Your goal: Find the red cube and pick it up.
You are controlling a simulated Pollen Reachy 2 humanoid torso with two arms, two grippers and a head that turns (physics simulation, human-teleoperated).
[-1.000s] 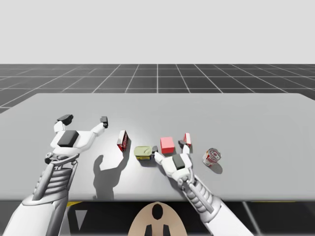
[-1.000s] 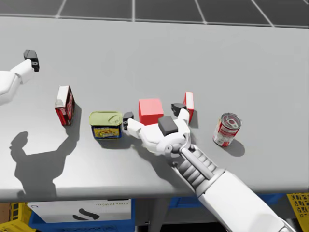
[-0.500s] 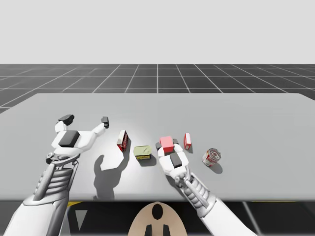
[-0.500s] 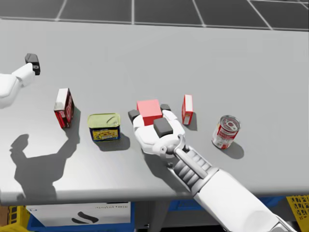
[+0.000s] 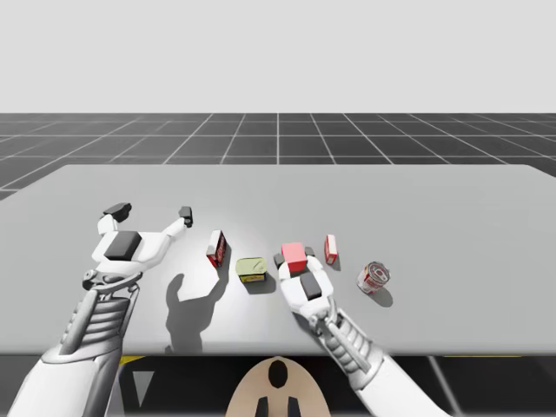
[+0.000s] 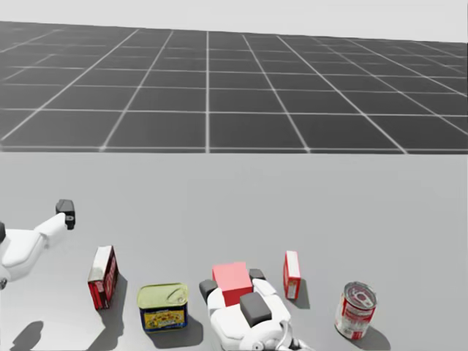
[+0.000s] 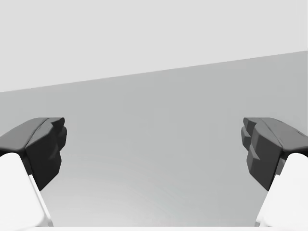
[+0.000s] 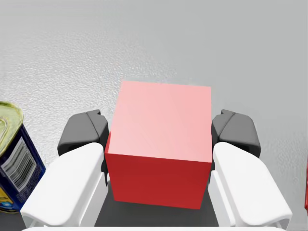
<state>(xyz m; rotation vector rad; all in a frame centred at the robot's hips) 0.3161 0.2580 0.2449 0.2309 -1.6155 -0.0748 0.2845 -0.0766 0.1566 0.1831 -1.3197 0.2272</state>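
Observation:
The red cube (image 8: 161, 139) sits between the fingers of my right gripper (image 8: 161, 132), and both dark pads press its sides, so the gripper is shut on it. In the high view the red cube (image 5: 294, 254) and right gripper (image 5: 294, 259) are low over the grey table (image 5: 434, 208), near its front middle. The head view shows the red cube (image 6: 232, 281) in that same right gripper (image 6: 232, 286). My left gripper (image 5: 149, 211) hovers wide open at the table's left, holding nothing; the left wrist view has the left gripper (image 7: 154, 144) over bare table.
A green-topped tin (image 5: 252, 268) lies just left of the cube, and a red-and-white box (image 5: 216, 248) stands further left. A small red box (image 5: 330, 248) stands right of the cube, with a red-and-white can (image 5: 374, 277) beyond it.
My right gripper slid forward around the red cube and closed on it. My head has turned upward, so the head view has shifted. The left arm has stayed still.

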